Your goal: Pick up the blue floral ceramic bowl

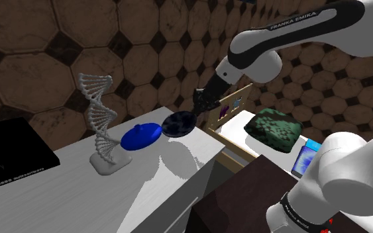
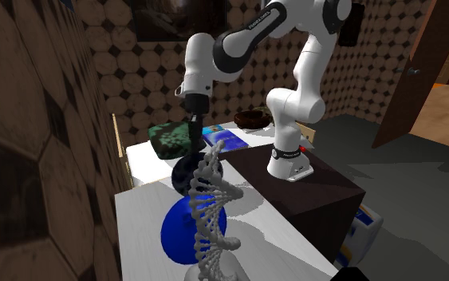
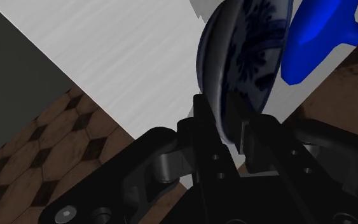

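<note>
Grasp stage of the pick-up, judged largely complete. The black two-finger gripper (image 3: 220,118) has its fingers closed to a narrow gap on the rim of the shallow dark-blue bowl with a paler blue floral pattern (image 3: 247,44), one finger on each face of the wall. The bowl (image 1: 180,123) stands tilted steeply, almost on edge, over the far part of the white counter (image 1: 165,173). It is just beside the bright blue rounded lidded dish (image 1: 141,136), on the shoulder view's right of it, with the grey double-helix model (image 1: 101,119) further left. Whether the bowl's lower edge touches the counter cannot be told. What remains, by judgement, is a clear lift away from the surface. The bowl looks glossy and thin-rimmed, its pattern showing on the inner face. A pinch this close to the edge may let it swing.
</note>
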You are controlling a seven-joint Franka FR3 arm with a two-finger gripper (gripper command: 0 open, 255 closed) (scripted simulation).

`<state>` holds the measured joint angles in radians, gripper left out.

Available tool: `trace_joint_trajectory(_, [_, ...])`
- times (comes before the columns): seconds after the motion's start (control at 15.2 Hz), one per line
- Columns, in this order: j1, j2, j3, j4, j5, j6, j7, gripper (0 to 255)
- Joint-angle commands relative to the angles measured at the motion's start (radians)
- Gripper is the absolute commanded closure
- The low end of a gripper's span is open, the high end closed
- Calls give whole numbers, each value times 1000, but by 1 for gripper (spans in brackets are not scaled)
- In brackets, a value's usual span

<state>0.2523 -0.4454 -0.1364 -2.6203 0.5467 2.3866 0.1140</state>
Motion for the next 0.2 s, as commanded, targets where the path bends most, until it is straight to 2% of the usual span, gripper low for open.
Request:
trace_joint_trajectory(0.0, [-8,-15,4,15,-16,-27,20,255])
trace_joint_trajectory(0.13, [-8,-16,4,16,-17,-30,21,255])
